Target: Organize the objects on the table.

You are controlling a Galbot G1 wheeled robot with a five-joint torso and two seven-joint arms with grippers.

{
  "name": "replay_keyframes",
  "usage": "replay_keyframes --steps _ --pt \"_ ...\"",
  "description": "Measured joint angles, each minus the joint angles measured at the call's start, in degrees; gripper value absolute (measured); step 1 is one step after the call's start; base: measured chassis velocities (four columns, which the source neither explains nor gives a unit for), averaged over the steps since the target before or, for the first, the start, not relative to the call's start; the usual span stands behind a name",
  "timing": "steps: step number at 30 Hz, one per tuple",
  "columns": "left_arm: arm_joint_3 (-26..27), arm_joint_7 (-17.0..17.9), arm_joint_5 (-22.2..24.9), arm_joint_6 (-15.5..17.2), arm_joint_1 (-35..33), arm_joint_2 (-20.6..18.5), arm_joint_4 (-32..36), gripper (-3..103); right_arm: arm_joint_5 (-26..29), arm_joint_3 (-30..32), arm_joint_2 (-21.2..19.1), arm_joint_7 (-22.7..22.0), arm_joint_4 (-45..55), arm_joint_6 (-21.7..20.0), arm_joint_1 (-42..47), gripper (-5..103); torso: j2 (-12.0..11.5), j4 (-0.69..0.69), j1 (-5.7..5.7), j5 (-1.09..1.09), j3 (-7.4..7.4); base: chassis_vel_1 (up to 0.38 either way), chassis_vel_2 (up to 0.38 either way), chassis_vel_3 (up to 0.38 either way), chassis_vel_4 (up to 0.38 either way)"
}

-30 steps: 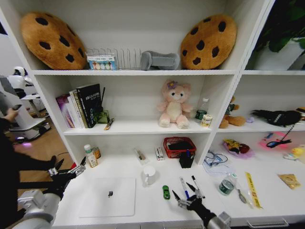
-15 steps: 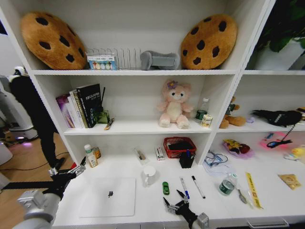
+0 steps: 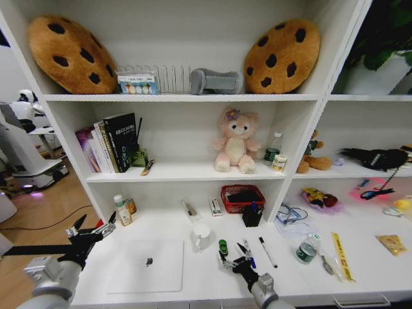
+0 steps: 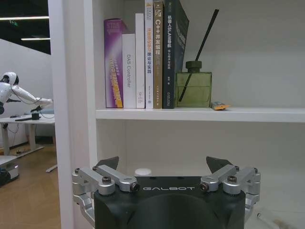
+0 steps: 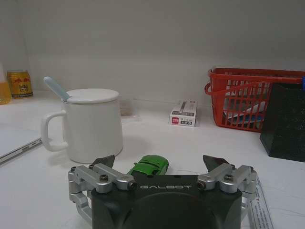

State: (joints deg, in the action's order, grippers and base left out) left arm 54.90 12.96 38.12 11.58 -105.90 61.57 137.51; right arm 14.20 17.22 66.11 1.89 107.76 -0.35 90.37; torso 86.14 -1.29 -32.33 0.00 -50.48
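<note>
White shelving fills the upper frame of the head view, above a long white table (image 3: 193, 283) that crosses the lower part of the frame. On the top shelf lie two cookie-shaped cushions (image 3: 64, 53), one at the upper left and one at the upper right. On the middle shelf stand books (image 3: 111, 143) at the left and a pink plush toy (image 3: 235, 141) at the centre.

On the table, a silver laptop (image 3: 147, 265) lies closed at lower left of centre. A red basket (image 3: 242, 197) stands at the back, centre right. A white mug (image 3: 201, 235) stands just right of the laptop. Small bottles (image 3: 123, 210) stand at the back left. Pens (image 3: 266, 252) lie right of centre. A green toy car (image 3: 223, 246) sits at lower centre, between mug and pens.

The left gripper (image 3: 90, 232) hangs off the table's left end, lower left, fingers spread and empty. The right gripper (image 3: 234, 259) is low over the table at bottom centre, fingers spread; in the right wrist view the car (image 5: 148, 165) lies just ahead, in line with the gap between the jaws, apart from them, with the mug (image 5: 88, 124) to its left.
</note>
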Motion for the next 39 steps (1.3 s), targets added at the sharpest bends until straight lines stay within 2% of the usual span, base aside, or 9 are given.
replay_keyframes --steps 22,28,30,31,33,34,36,38,39 --pt "0.00 0.00 0.00 0.00 0.00 0.00 0.00 100 0.69 -3.27 2.17 -2.50 -5.05 -0.41 -3.94 101 0.00 0.00 0.01 0.00 0.00 0.000 0.000 0.000 0.000" --pt "0.00 0.00 0.00 -0.01 0.00 0.00 0.00 100 0.48 -3.46 3.40 -2.83 -5.84 -0.29 -3.78 81 0.00 0.00 0.01 -0.01 0.01 0.000 0.000 0.000 0.000" --pt "0.00 0.00 0.00 0.00 0.00 0.00 0.00 100 0.45 -3.56 3.60 -2.86 -6.08 -0.21 -3.91 70 0.00 0.00 0.01 -0.01 0.01 0.000 0.000 0.000 0.000" --pt "0.00 0.00 0.00 0.00 0.00 0.00 0.00 100 0.45 -3.56 3.60 -2.86 -6.08 -0.21 -3.91 70 0.00 0.00 0.01 -0.01 0.01 0.000 0.000 0.000 0.000" --pt "0.00 0.00 0.00 0.00 0.00 0.00 -0.01 100 0.43 -3.66 3.72 -2.86 -6.24 -0.16 -4.10 60 0.00 0.00 0.01 0.00 0.01 0.000 0.000 0.000 0.000" --pt "0.00 0.00 0.00 0.00 0.00 0.00 -0.01 100 0.43 -3.66 3.72 -2.86 -6.24 -0.16 -4.10 60 0.00 0.00 0.01 0.00 0.01 0.000 0.000 0.000 0.000" --pt "0.00 0.00 0.00 -0.01 0.00 0.00 0.00 100 0.51 -3.65 3.50 -2.82 -6.07 -0.16 -4.09 43 0.00 0.00 0.01 0.00 0.01 0.000 0.000 0.000 0.000" --pt "0.00 0.00 0.00 -0.01 0.00 0.00 0.00 100 0.58 -3.57 3.37 -2.75 -5.92 -0.17 -4.01 43 0.00 0.00 0.01 0.00 0.01 0.000 0.000 0.000 0.000" --pt "0.00 0.00 0.00 0.00 0.00 0.00 0.00 100 0.74 -3.36 3.12 -2.67 -5.65 -0.18 -3.81 37 0.00 0.00 0.01 0.01 0.00 0.000 0.000 0.000 0.000"
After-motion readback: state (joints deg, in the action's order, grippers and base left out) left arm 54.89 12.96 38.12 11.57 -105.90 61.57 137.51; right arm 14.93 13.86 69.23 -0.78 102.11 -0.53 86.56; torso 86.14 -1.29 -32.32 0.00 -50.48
